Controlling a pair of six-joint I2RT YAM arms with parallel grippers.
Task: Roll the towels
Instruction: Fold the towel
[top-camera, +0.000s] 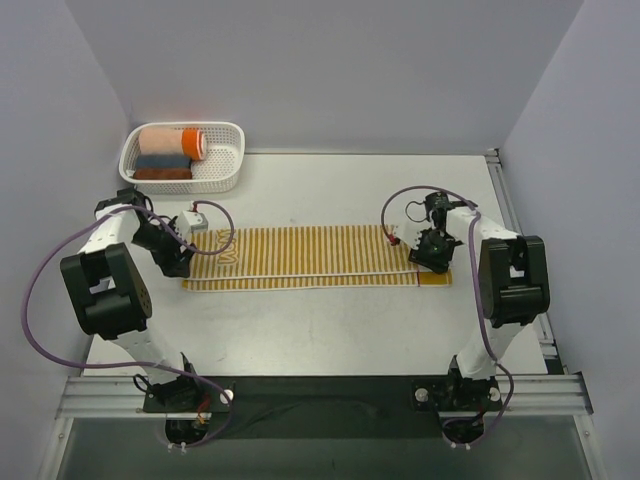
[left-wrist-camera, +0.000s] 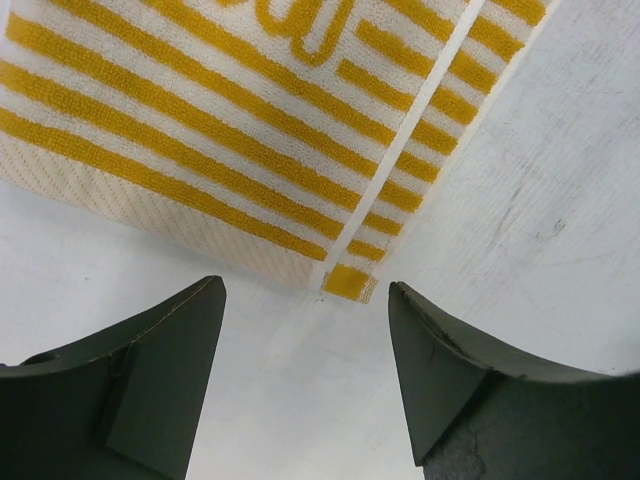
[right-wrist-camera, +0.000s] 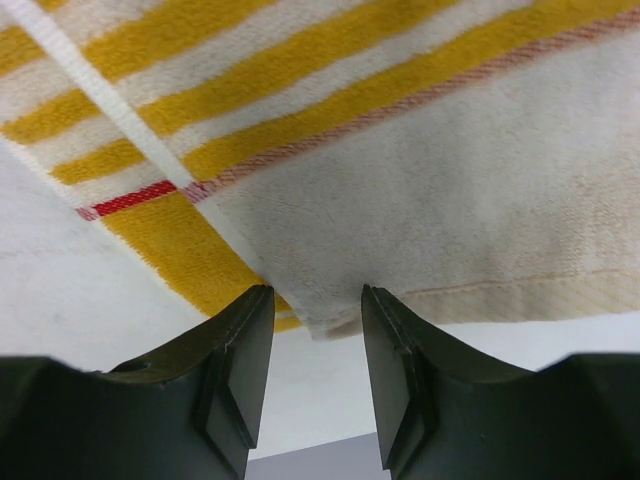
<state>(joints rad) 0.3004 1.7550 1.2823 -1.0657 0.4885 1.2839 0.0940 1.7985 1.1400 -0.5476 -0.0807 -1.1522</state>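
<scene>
The yellow-and-white striped towel (top-camera: 310, 255) lies flat and unrolled across the middle of the table, folded lengthwise, with a mustard band at its right end. My left gripper (top-camera: 182, 262) is at the towel's left end. In the left wrist view it (left-wrist-camera: 305, 285) is open and empty, and the towel's corner (left-wrist-camera: 350, 280) lies just ahead of the fingertips. My right gripper (top-camera: 432, 258) is at the towel's right end. In the right wrist view it (right-wrist-camera: 315, 292) is open, and the towel's pale corner (right-wrist-camera: 335, 315) sits between the fingertips.
A white basket (top-camera: 240, 140) stands at the back left with a peach-and-orange roll (top-camera: 172, 140), a grey-blue roll (top-camera: 162, 160) and a reddish-brown roll (top-camera: 162, 173). Grey walls close in the table on three sides.
</scene>
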